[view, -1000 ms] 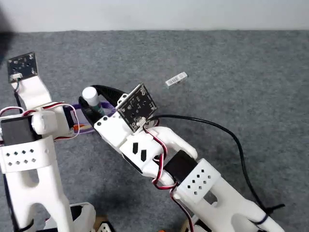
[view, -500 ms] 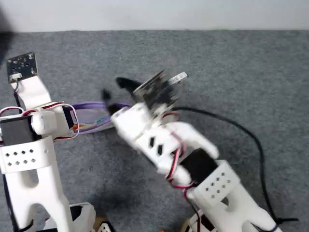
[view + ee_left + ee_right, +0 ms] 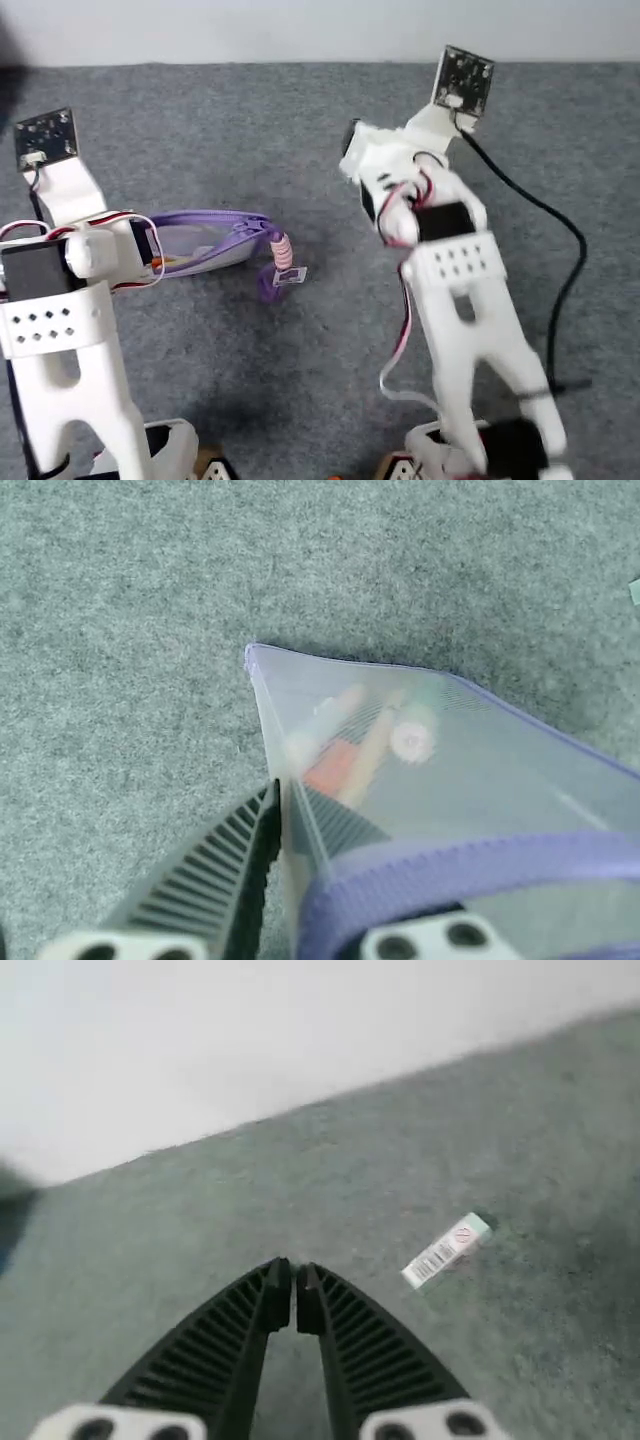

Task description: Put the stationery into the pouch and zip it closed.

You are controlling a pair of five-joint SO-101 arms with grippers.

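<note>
A clear pouch with a purple zip band lies on the grey carpet, its mouth unzipped and its zip pull with a tag trailing to the right. My left gripper is shut on the pouch's end wall. Through that wall I see a white-capped glue stick and several pens. A small white and green eraser lies on the carpet a little beyond my right gripper, which is shut with nothing in it. The right arm stands at the back right.
Grey carpet covers the table, and a pale wall runs along its far edge. A black cable trails from the right arm toward the front right.
The right arm let the glue stick go into the pouch, then swung away to the back right and shut its gripper. The left arm has kept still with the pouch.
</note>
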